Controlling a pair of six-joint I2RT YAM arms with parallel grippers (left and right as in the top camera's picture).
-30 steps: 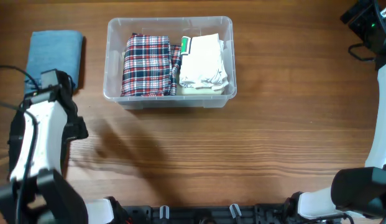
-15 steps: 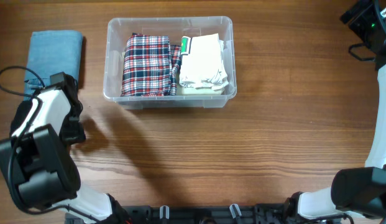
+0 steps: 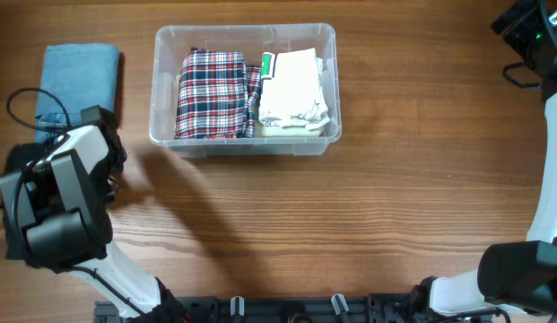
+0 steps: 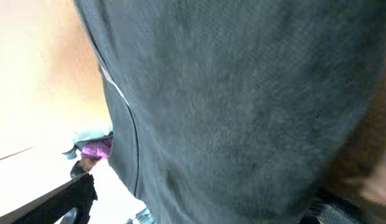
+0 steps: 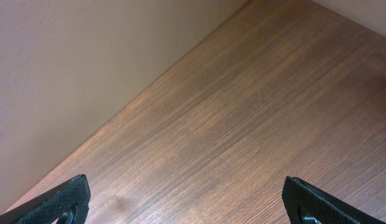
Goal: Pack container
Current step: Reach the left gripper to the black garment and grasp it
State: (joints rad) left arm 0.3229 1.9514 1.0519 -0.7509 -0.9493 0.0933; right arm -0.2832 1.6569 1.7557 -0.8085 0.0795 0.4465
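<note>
The clear plastic container (image 3: 245, 32) stands at the back centre of the table. It holds a folded red-and-blue plaid garment (image 3: 211, 94) on its left and a folded cream garment (image 3: 294, 90) on its right. A folded blue garment (image 3: 79, 76) lies on the table left of the container. My left gripper (image 3: 97, 121) is at a dark garment in front of that one, its fingers hidden under the arm. In the left wrist view blue-grey cloth (image 4: 242, 93) fills the frame between wide-apart fingers (image 4: 205, 208). My right gripper (image 5: 193, 199) is open and empty over bare wood.
The right arm (image 3: 529, 36) sits at the table's far right corner, well away from the container. A wall meets the table beyond the right gripper (image 5: 87, 62). Dark arm mounts run along the front edge (image 3: 287, 309).
My left arm has moved down and a little across, at the dark garment in front of the blue one. The right arm and container have not moved.
</note>
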